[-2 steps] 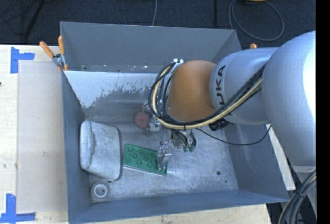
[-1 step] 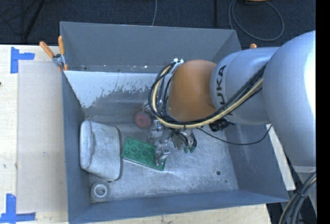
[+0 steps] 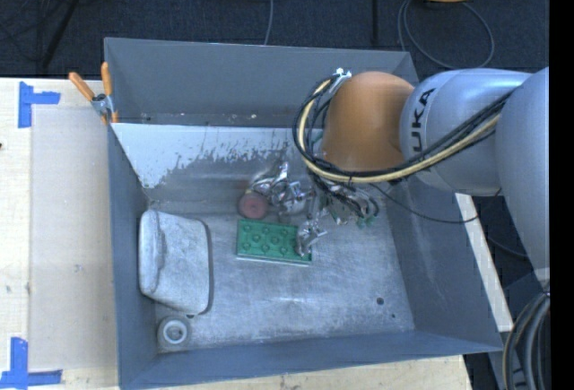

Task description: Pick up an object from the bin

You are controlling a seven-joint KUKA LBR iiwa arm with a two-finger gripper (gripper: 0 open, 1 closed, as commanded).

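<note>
So the green studded plate (image 3: 272, 242) is lying flat pretty much in the middle of the bin (image 3: 269, 92). The gripper (image 3: 300, 211) is hanging right over its 2 o'clock corner, and a small reddish-brown round thing (image 3: 254, 204) is sitting at the plate's 11 o'clock, just beside the metalwork. I'm guessing the plate is the target, but honestly it could be the round thing. What's worrying me: the plate is lying flush on the floor, hardly offering an edge to bite, so a grab at that corner is probably going to be skating off, or tipping it and dropping it. The round thing is looking ready to roll off if nudged. Further out, a grey pouch-like lump (image 3: 175, 258) is resting at 9 o'clock, well apart, and a small ring (image 3: 173, 331) is sitting down at 7 o'clock in the corner, neither getting in the way. Hard bits: the orange cover (image 3: 363, 119) and cables (image 3: 309, 124) are hiding the wrist, and I can't tell whether the gripper is open or shut, or whether it's touching the plate.
</note>
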